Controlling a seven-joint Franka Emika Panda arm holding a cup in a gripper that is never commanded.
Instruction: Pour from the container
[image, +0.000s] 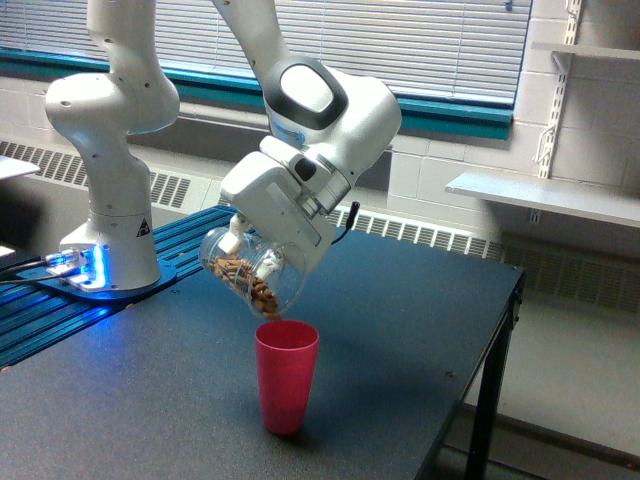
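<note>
The container, a clear plastic jar with small brown pieces inside, hangs tilted with its mouth down and toward the exterior view's right, just above the rim of a pink-red cup. My gripper is shut on the container; its fingers are mostly hidden behind the white hand and the jar. The brown pieces lie along the jar's lower side up to its mouth. The cup stands upright on the dark table. What is inside the cup cannot be seen.
The arm's white base stands on a blue-lit plate at the exterior view's left. The table's right edge drops to the floor. A radiator and window blinds run along the wall behind; a shelf juts out at right.
</note>
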